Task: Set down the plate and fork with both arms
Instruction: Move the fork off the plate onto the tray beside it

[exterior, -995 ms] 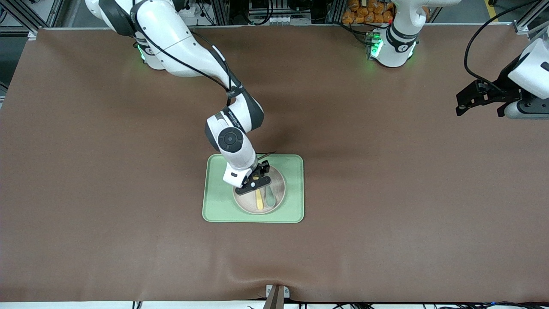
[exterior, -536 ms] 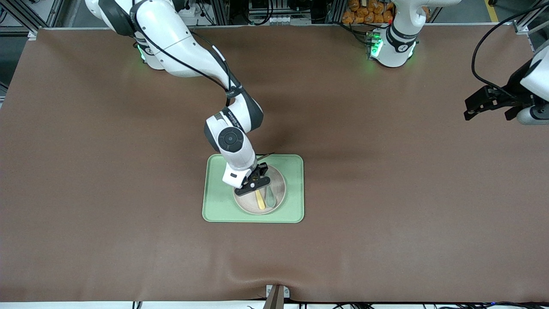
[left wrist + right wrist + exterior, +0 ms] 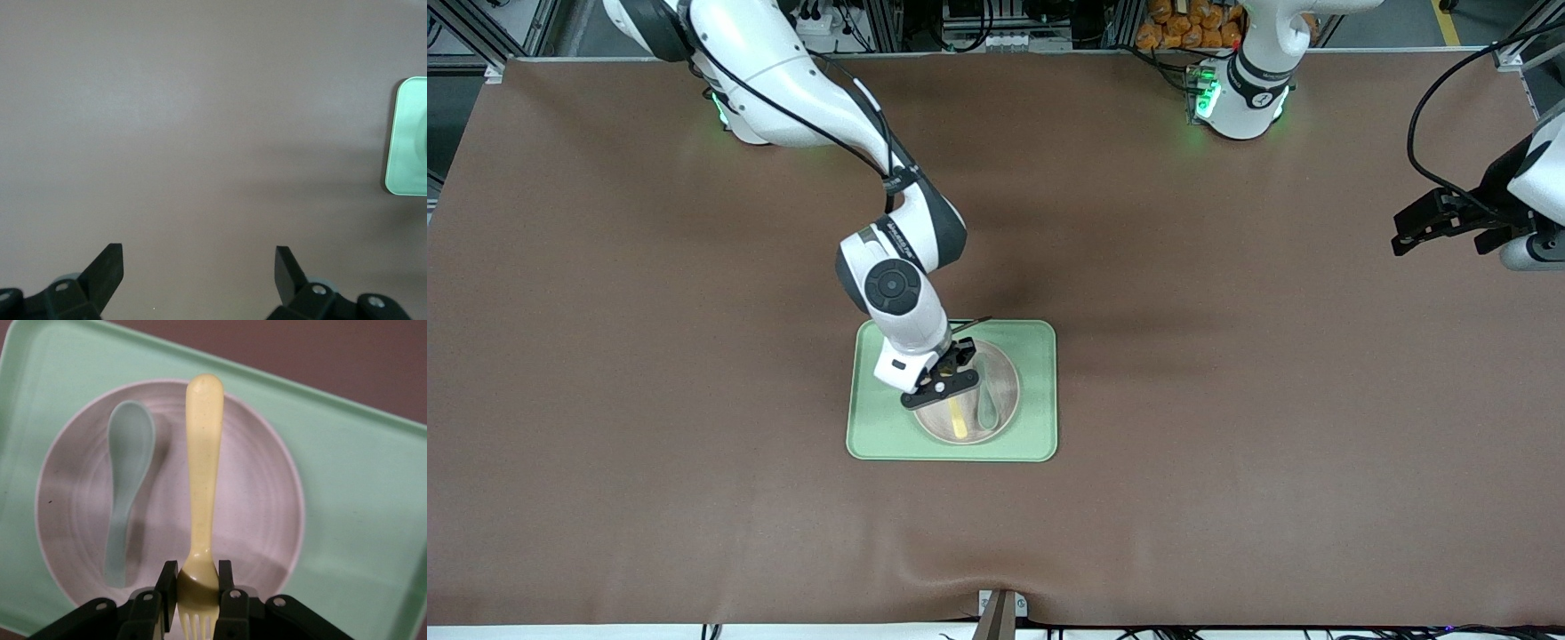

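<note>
Right hand (image 3: 198, 597) pinching smooth fork (image 3: 202, 480), round plate (image 3: 267, 520)

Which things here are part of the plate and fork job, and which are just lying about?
Job: plate on the tray; fork, gripped at its neck by the right gripper over the plate; left gripper, open, waiting over bare table.

Lying about: spoon in the plate; green tray.

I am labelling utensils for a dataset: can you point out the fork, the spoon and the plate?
fork (image 3: 203, 473): right wrist view, middle of its handle.
spoon (image 3: 130, 443): right wrist view, its bowl.
plate (image 3: 267, 500): right wrist view, bare inner surface.
</note>
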Robot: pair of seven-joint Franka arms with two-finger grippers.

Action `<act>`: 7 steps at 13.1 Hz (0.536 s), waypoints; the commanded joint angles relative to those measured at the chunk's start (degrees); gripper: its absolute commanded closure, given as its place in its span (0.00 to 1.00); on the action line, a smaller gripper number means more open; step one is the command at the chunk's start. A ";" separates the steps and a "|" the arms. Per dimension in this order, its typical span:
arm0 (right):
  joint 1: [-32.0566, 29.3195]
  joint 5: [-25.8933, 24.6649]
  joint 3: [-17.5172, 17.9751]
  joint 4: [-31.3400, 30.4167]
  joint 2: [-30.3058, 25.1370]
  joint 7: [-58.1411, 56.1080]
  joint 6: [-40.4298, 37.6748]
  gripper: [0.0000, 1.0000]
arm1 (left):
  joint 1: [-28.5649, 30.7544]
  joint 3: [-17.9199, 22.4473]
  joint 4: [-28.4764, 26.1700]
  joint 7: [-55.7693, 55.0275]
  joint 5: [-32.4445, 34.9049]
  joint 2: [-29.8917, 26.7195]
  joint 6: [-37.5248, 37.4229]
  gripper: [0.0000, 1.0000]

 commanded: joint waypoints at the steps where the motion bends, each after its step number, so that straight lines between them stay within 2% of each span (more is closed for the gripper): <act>1: -4.85 -0.22 0.66 -2.88 -3.50 1.05 -2.42 1.00 | -0.33 0.22 -0.75 -0.81 0.11 -0.72 0.42 0.00; 4: -8.28 0.40 0.66 -9.38 -5.53 2.97 -1.99 1.00 | -0.33 0.22 -0.75 -0.81 0.11 -0.72 0.24 0.00; 7: -9.08 0.49 0.74 -11.67 -5.01 9.30 -0.94 1.00 | -0.15 0.22 -0.48 -0.64 0.03 -0.28 -0.11 0.00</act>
